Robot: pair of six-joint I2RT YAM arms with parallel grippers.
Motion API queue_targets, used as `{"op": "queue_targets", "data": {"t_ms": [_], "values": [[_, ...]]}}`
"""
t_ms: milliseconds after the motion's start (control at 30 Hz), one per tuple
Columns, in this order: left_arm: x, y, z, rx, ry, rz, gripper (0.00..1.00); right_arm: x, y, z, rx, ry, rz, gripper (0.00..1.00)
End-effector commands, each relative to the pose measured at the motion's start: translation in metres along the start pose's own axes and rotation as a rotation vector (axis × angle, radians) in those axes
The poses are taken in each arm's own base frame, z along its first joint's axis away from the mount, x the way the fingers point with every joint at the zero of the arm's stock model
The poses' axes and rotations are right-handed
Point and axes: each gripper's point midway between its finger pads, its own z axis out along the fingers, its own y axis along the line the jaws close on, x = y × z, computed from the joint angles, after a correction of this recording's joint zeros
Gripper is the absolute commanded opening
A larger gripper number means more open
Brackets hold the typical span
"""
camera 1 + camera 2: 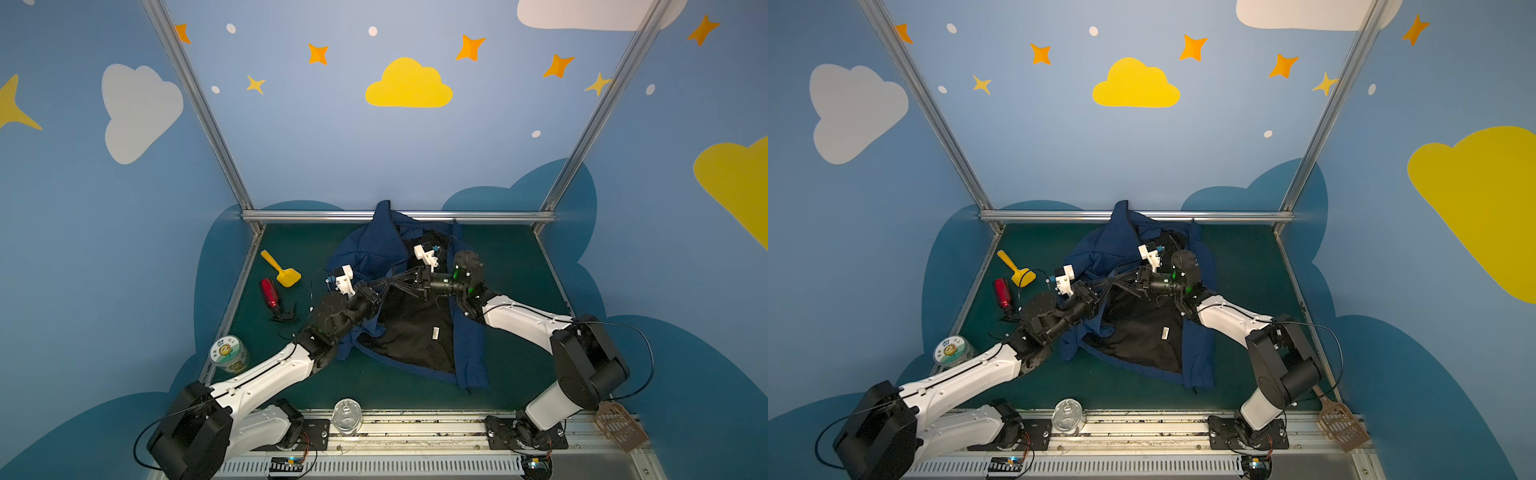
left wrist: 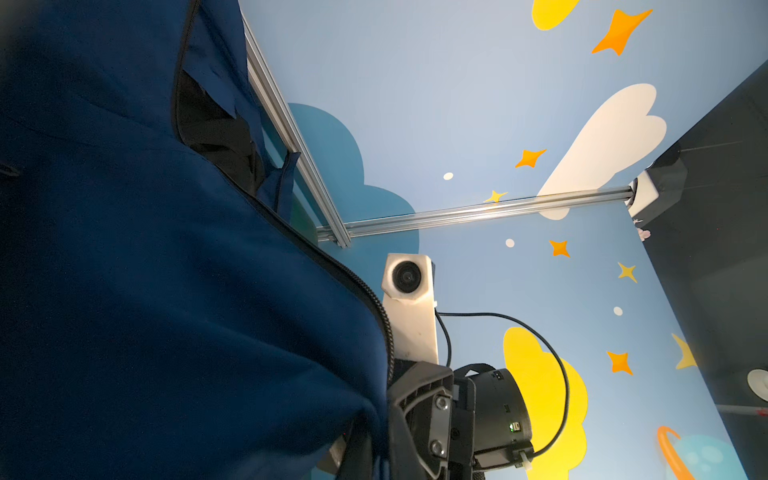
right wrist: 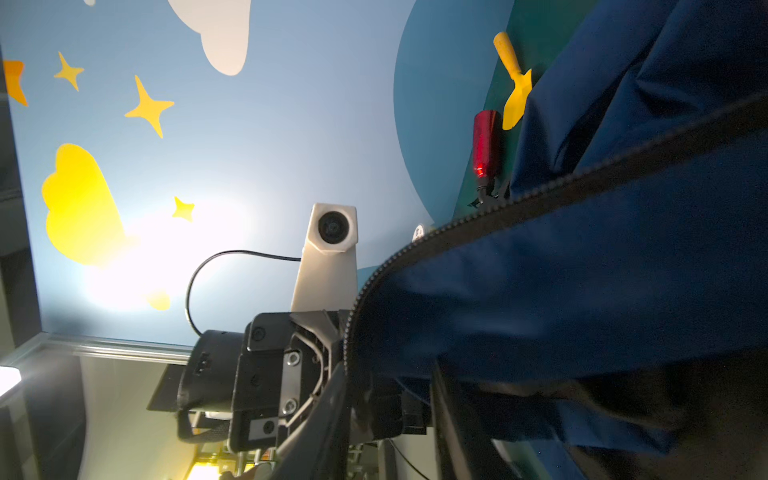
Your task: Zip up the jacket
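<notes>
The jacket (image 1: 415,332) lies spread open in the middle of the green desk (image 1: 519,266). Its black lining faces up and its top is bunched against the back rail (image 1: 316,216). In both top views my two grippers meet tip to tip above the front panel on the left of the view, which is lifted off the desk toward them.

My left gripper (image 1: 384,286) is closed on the jacket's zipper edge. In the right wrist view the row of zipper teeth (image 3: 457,224) comes in from the upper right and curves down into it. My right gripper (image 1: 397,284) faces it from the other side, and its jaws stand apart with blue cloth between them.

To the left of the jacket, a yellow scoop (image 1: 282,270) and a red bottle (image 1: 269,293) lie just beside each other. A round tin (image 1: 227,353) sits by the desk's left edge, and a clear jar (image 1: 347,415) stands at the front edge.
</notes>
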Motion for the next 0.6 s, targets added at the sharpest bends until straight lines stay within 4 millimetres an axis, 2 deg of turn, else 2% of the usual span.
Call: {"op": "queue_targets", "data": {"t_ms": [0, 167, 267, 400, 467, 567], "values": [[0.000, -0.006, -0.004, 0.029, -0.003, 0.004, 0.08, -0.003, 0.017, -0.004, -0.072, -0.001, -0.034, 0.42], [0.000, -0.005, -0.004, 0.026, -0.003, 0.004, 0.03, -0.005, 0.023, -0.007, -0.085, -0.009, -0.035, 0.55], [0.000, -0.002, -0.006, 0.014, -0.004, 0.013, 0.03, -0.005, 0.023, -0.014, -0.060, -0.021, -0.028, 0.60], [0.001, 0.004, -0.009, -0.027, 0.000, 0.037, 0.03, 0.013, -0.009, -0.038, 0.168, -0.029, 0.016, 0.60], [0.002, 0.009, -0.010, -0.048, 0.003, 0.045, 0.03, 0.031, -0.035, -0.061, 0.374, -0.017, 0.020, 0.61], [0.003, 0.013, -0.011, -0.064, 0.006, 0.050, 0.03, 0.061, -0.075, -0.104, 0.679, 0.008, 0.036, 0.61]]}}
